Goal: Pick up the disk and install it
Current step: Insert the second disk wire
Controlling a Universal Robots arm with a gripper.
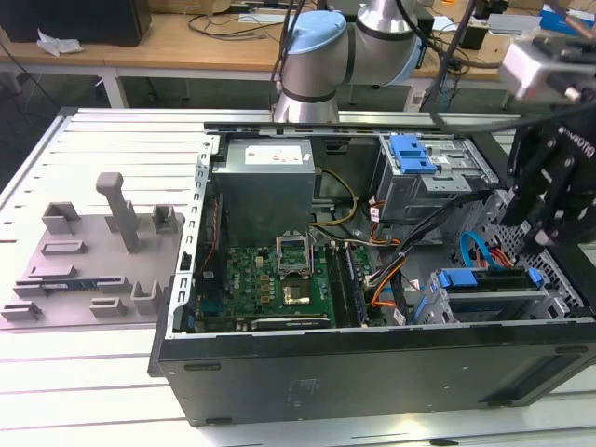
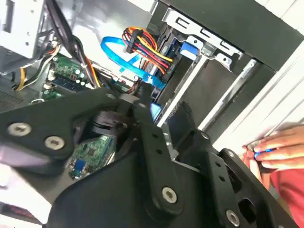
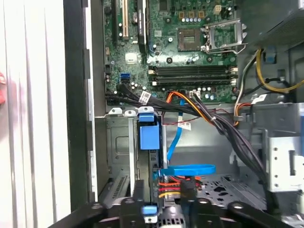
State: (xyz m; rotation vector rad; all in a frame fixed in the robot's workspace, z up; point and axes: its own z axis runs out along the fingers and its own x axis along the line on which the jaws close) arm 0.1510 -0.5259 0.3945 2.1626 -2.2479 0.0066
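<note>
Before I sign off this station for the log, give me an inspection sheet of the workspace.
Surface: white slatted table, carrying the open computer case.
Job's things: the disk, blue-framed, sits in the drive cage at the exterior view's right.
Clutter: grey fixture block beside the case.
Gripper: black gripper hangs over the drive cage; fingers are open; whether they are moving cannot be told.
Cables: blue ribbon cable and red-yellow-orange power wires by the cage.
Surroundings: wooden bench behind; a person's hand on the table edge.
</note>
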